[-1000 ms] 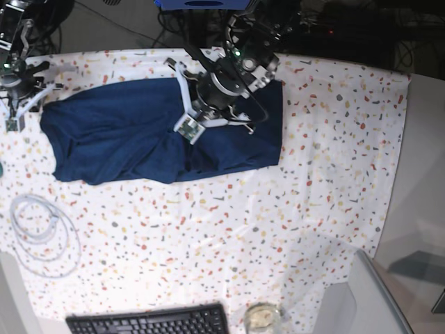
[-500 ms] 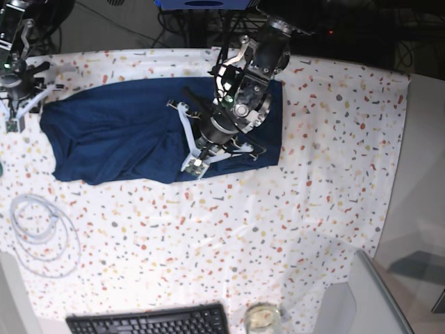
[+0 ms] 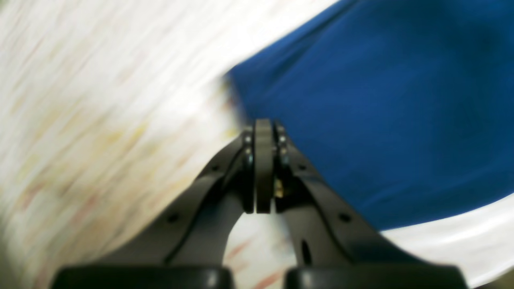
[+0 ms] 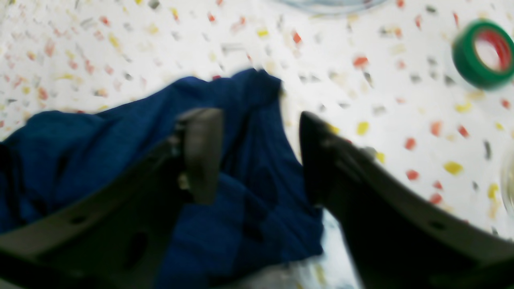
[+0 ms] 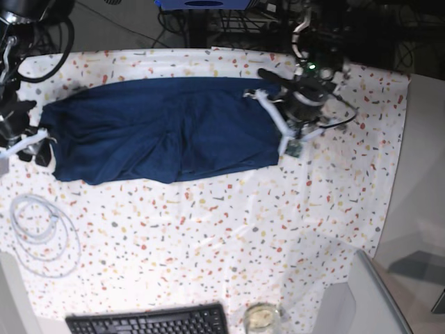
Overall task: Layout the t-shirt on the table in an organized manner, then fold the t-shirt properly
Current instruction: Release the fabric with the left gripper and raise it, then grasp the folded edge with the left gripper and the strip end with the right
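The dark navy t-shirt (image 5: 160, 129) lies spread in a wide band across the far half of the speckled table (image 5: 229, 229), creased near its middle. At the shirt's near right corner, my left gripper (image 5: 270, 75) is shut with nothing between its fingers (image 3: 263, 168); blue cloth (image 3: 381, 100) lies just beside the tips. My right gripper (image 5: 38, 147) is at the shirt's left edge. It stands open (image 4: 259, 116) over a bunched corner of the shirt (image 4: 249, 192), one finger on each side of the fold, without clamping it.
A green tape roll (image 4: 484, 54) lies on the table to the left of the shirt. A coil of clear cable (image 5: 42, 233) sits at the near left. A black keyboard (image 5: 149, 321) and a glass (image 5: 262, 316) are at the front edge.
My left arm swung from the shirt's middle to its right edge, staying shut. The right gripper moved nearer along the shirt's left edge and opened. The shirt's right half now lies flatter.
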Available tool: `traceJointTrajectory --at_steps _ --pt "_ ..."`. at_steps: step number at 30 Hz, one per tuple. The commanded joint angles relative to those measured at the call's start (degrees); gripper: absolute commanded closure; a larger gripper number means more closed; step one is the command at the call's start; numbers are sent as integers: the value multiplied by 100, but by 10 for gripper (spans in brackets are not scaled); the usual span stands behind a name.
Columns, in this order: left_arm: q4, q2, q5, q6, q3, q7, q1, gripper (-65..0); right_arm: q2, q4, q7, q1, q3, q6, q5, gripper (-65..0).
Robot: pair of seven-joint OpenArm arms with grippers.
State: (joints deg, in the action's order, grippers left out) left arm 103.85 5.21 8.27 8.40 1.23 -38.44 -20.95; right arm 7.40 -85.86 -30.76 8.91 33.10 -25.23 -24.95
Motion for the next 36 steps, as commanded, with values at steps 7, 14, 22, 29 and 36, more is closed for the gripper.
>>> traceJointTrajectory --at_steps 7,14,22,29,36 --pt "-429 564 -1394 579 1507 1905 -828 0 117 37 -1139 -482 26 5 -709 -459" --pt "-886 591 -1931 782 1877 1993 -749 0 750 1461 -1877 -1264 88 13 -727 -459" --pt "-1484 512 -1895 790 1569 2002 -213 0 1374 3193 -1385 -1607 290 -1129 -736 -465" --pt "-1845 512 -1895 790 892 2002 165 0 1638 4178 -1456 -1730 299 -1477 -736 -467" --pt "-2399 503 -1895 782 162 2011 702 0 1330 3747 -1983 -1554 281 -1477 -736 -467"
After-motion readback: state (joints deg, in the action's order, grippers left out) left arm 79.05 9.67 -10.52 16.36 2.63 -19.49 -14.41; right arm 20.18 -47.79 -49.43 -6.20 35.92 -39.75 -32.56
